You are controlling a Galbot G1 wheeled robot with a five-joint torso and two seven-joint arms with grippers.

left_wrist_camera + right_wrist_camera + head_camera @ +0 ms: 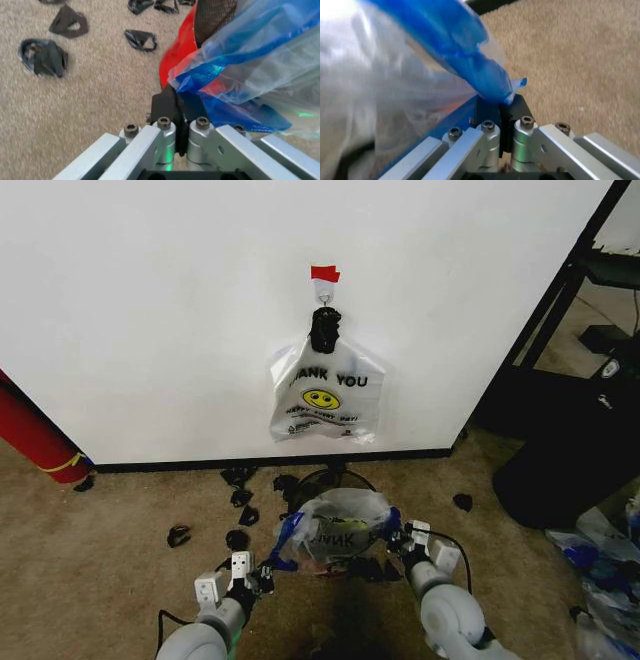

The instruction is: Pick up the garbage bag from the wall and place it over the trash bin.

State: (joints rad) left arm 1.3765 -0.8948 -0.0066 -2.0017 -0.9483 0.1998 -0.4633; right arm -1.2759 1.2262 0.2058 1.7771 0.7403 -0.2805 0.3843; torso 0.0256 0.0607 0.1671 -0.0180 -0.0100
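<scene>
Both grippers sit low in front of the robot, each clamped on one blue edge of the garbage bag (335,532). On the left, the left gripper (268,575) has its dark fingers (172,108) pressed together around a bunched blue fold of plastic, and on the right, the right gripper (398,540) pinches the opposite blue handle between closed fingers (500,112). Stretched between them, the see-through bag lies spread over the top of the trash bin (330,480), whose black mesh side and red base (175,60) show beside the plastic. Bin and bag stand on the carpet (100,580) just in front of the wall (150,310), where a whiter smiley bag (322,395) hangs from a hook under red tape (324,274). Small black scraps (240,500) lie scattered on the carpet nearby.
</scene>
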